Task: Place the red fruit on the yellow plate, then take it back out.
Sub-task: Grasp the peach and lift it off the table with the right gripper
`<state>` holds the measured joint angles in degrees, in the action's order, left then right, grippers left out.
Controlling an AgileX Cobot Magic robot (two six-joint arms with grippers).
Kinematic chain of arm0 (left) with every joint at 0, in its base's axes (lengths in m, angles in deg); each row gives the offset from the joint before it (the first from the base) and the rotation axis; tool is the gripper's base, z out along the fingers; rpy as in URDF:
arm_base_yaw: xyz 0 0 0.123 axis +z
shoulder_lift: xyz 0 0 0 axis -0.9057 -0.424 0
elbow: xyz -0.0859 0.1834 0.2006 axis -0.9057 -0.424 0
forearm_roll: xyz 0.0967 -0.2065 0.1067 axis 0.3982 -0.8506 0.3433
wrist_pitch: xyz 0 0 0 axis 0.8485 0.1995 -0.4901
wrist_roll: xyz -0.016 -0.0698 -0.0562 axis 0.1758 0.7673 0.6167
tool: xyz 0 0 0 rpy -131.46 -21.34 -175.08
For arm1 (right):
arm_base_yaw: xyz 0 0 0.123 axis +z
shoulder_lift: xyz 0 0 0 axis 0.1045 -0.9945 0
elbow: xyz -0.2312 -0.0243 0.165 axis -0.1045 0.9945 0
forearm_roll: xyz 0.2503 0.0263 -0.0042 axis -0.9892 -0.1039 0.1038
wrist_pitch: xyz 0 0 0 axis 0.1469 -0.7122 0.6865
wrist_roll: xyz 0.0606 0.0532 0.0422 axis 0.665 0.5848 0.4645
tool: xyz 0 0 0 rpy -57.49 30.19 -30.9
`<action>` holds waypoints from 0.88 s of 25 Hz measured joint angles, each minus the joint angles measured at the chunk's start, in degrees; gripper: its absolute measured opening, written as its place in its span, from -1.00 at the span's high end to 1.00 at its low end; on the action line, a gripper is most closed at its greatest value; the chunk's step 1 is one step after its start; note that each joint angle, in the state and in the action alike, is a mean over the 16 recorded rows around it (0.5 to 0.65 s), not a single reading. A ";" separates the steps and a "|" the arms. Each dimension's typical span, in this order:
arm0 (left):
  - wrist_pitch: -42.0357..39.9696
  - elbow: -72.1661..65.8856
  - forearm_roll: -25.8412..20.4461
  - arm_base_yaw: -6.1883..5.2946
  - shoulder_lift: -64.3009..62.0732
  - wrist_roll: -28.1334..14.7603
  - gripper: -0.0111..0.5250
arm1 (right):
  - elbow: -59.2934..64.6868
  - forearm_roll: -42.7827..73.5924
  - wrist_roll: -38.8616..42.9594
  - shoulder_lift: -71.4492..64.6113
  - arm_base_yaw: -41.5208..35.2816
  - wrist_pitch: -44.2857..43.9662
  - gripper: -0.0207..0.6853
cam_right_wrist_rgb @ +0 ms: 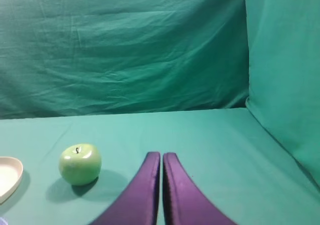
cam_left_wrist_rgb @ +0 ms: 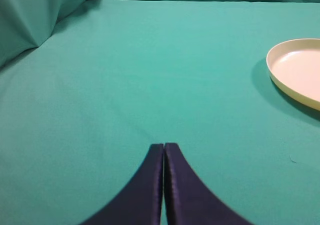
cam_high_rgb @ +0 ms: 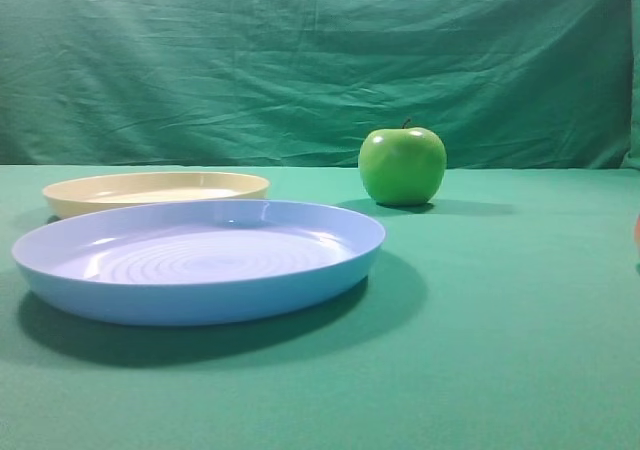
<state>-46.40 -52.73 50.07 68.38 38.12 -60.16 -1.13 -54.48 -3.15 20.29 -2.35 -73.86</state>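
Note:
The yellow plate (cam_high_rgb: 155,192) lies empty at the back left, behind the blue plate; its rim also shows in the left wrist view (cam_left_wrist_rgb: 297,70) and the right wrist view (cam_right_wrist_rgb: 7,177). Of the red fruit, only a thin reddish-peach sliver (cam_high_rgb: 637,232) shows at the right edge of the exterior view. It appears in neither wrist view. My left gripper (cam_left_wrist_rgb: 164,145) is shut with nothing in it, over bare green cloth to the left of the yellow plate. My right gripper (cam_right_wrist_rgb: 161,154) is also shut and empty, to the right of the green apple. Neither gripper shows in the exterior view.
A large light blue plate (cam_high_rgb: 200,260) lies empty at the front left. A glossy green apple (cam_high_rgb: 402,165) stands upright at the back centre, also in the right wrist view (cam_right_wrist_rgb: 80,164). Green cloth covers the table and hangs as a backdrop behind and at the sides.

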 joint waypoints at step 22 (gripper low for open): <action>0.00 0.00 0.00 0.00 0.00 0.00 0.96 | -21.84 -3.89 -11.12 -47.97 10.69 -24.60 0.90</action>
<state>-46.40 -52.73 50.07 68.38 38.12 -60.16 -22.97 -58.37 -14.28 -27.68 8.33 -98.46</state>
